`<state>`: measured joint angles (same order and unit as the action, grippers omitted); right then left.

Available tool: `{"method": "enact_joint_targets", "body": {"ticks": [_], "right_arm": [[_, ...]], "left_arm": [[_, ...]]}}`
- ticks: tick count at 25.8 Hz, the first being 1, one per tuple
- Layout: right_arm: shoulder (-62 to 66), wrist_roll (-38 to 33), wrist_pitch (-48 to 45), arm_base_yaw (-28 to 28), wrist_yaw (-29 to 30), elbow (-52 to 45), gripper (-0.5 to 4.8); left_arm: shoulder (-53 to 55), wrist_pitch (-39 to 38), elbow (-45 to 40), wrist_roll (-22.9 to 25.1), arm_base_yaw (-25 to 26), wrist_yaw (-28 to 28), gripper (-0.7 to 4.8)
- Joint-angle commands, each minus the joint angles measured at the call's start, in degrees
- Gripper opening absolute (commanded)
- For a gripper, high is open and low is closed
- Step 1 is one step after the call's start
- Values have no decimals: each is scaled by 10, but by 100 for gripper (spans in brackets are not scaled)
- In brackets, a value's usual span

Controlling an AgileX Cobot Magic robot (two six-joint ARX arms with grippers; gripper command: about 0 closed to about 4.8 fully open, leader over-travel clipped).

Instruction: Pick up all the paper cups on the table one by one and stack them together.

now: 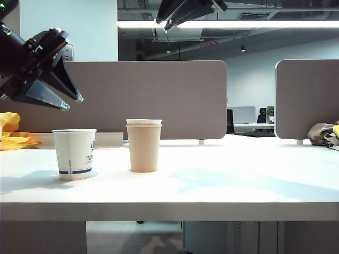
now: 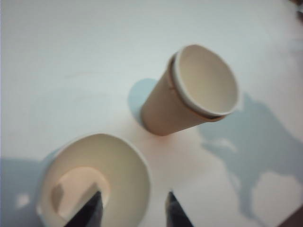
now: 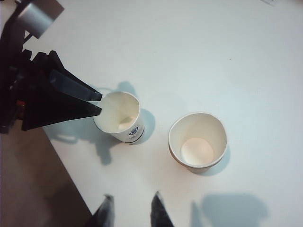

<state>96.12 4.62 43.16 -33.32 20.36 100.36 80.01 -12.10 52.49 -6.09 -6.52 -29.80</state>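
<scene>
Paper cups, one white blue-banded [image 1: 74, 153], one tan holding a white liner [image 1: 143, 146]: light, thin-walled, crushable.
Left gripper [image 1: 72, 102] hovers open over the white cup; right gripper [image 3: 131, 212] parted, empty, high above; pinch rim gently.

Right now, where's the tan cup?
Exterior view: the tan cup, a white cup nested inside, stands upright left of table centre, right of the logo cup.
</scene>
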Motion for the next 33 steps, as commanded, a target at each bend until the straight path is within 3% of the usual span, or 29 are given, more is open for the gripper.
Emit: {"method": "enact_joint_targets", "body": {"ticks": [1, 8, 15, 24, 33], "right_arm": [[0, 3, 5, -1, 3, 1, 108], [0, 3, 3, 1, 2, 1, 108], [0, 3, 3, 2, 2, 1, 108], [0, 3, 8, 2, 4, 1, 108], [0, 3, 8, 2, 5, 1, 108]], "left_arm": [[14, -8, 2, 0, 1, 24, 147], [25, -35, 2, 18, 1, 60, 147], [19, -26, 6, 11, 1, 61, 148], [9, -117, 67, 11, 1, 159, 148], [13, -144, 67, -4, 1, 159, 148]]}}
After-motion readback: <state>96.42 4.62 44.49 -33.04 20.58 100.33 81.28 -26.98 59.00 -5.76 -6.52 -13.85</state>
